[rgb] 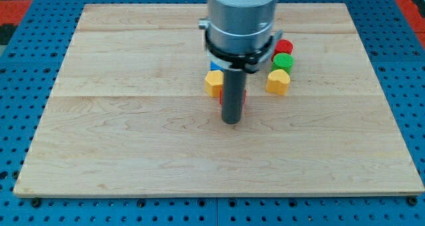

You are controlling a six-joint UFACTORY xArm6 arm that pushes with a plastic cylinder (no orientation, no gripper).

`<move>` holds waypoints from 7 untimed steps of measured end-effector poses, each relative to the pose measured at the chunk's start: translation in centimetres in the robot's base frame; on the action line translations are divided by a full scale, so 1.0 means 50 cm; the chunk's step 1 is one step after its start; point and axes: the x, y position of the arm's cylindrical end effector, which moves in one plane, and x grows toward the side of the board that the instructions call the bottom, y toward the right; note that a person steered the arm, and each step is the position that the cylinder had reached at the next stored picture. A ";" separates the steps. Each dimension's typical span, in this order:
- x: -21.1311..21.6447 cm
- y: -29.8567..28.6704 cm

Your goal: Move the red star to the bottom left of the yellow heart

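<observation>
My tip point(231, 121) rests on the board near the middle. A red block point(243, 97), likely the red star, is mostly hidden behind the rod, just above the tip. The yellow heart point(278, 82) lies to the right of the rod, apart from it. A second yellow block point(213, 83) sits just left of the rod, with a blue block point(215, 66) peeking out above it.
A green round block point(283, 60) sits just above the yellow heart, and a red round block point(284, 47) above that. The wooden board point(133, 139) lies on a blue pegboard. The arm's grey body point(240, 16) hides part of the board's top centre.
</observation>
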 end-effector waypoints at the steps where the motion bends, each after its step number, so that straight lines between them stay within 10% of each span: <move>1: 0.000 -0.081; 5: -0.048 0.087; 7: -0.028 -0.009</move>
